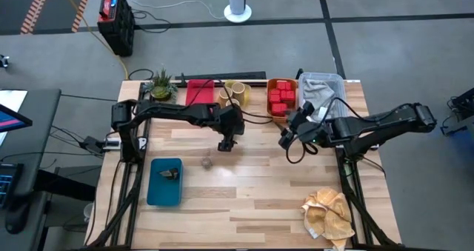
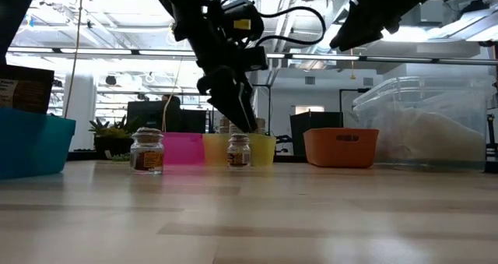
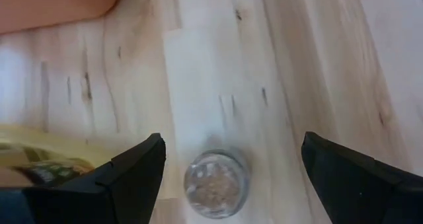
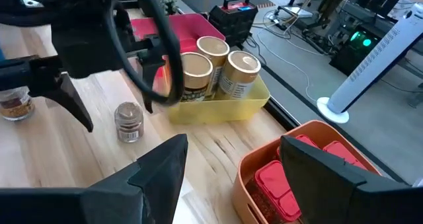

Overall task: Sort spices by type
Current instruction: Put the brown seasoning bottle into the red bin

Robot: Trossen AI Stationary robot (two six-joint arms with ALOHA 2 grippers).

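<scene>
Left tool [image 3: 228, 168] gapes over a glass jar [image 3: 215, 183]; red tins [image 4: 284, 184] fill the orange tray [image 4: 246, 168]; right tool [image 4: 231, 168] apart

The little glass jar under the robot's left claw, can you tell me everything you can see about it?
The little glass jar is clear, with brownish spice inside, a label on its side and a silvery lid. It stands upright on the bare wooden table, in front of the yellow tray. The left gripper hovers right above it, fingers spread wide on either side, not touching. Seen from above through that gripper, the lid looks round.
</scene>
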